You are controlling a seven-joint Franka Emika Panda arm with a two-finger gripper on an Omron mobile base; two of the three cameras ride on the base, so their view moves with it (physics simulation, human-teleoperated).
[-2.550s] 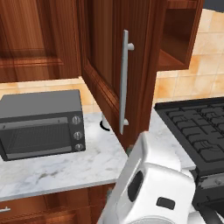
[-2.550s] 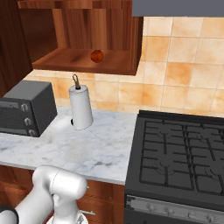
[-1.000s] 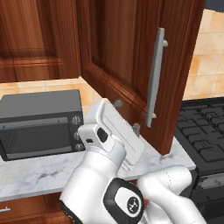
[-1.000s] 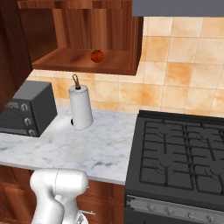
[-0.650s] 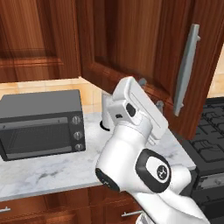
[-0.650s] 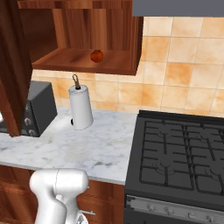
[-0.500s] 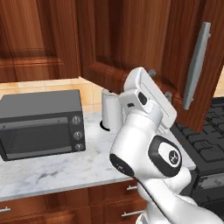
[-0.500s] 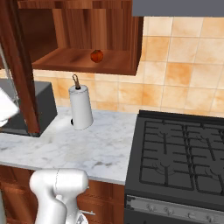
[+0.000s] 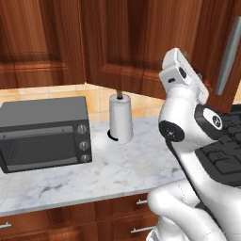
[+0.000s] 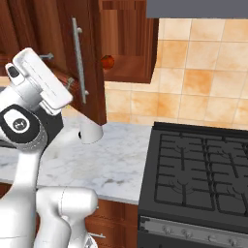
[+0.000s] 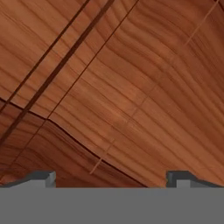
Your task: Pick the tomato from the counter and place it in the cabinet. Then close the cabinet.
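The tomato (image 10: 107, 62), small, round and red-orange, sits on the cabinet (image 10: 127, 43) shelf just past the door edge, so you are on the closing step. The door (image 10: 85, 53) stands partly open, its silver bar handle (image 10: 78, 60) facing outward. Your gripper (image 11: 111, 179) is against the door's wood panel, tips spread wide with nothing between them. Judgement: next, you push the panel toward the frame, keeping contact flat so it doesn't slip. Paper-towel roll (image 9: 120, 118) stands on the counter (image 9: 113, 162), clear of the swing.
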